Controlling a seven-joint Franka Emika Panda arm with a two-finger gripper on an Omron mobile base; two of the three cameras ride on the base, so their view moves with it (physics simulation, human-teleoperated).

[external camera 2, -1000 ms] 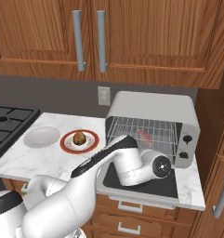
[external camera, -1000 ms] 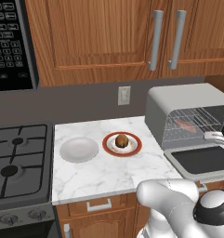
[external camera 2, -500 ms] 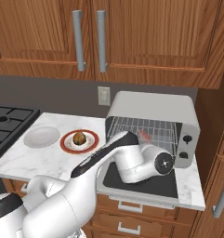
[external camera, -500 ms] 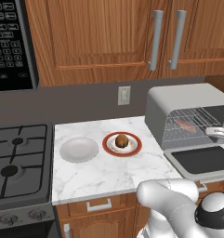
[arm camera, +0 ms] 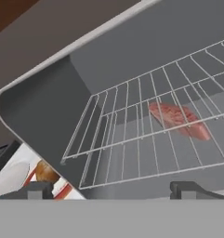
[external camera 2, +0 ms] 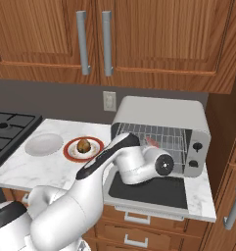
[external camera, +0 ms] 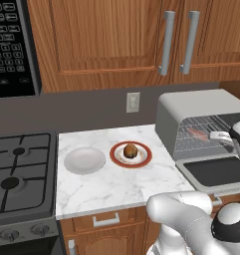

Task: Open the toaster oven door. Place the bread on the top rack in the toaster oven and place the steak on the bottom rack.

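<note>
Steak (arm camera: 179, 119) under top rack (arm camera: 146, 116) (hand view clearest)

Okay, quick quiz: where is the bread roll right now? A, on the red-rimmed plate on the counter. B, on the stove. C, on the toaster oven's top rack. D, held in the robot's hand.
A: the bread sits on the red-rimmed plate on the counter, left of the toaster oven.

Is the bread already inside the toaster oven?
No, the bread sits on the red-rimmed plate on the counter, beside the toaster oven.
</note>
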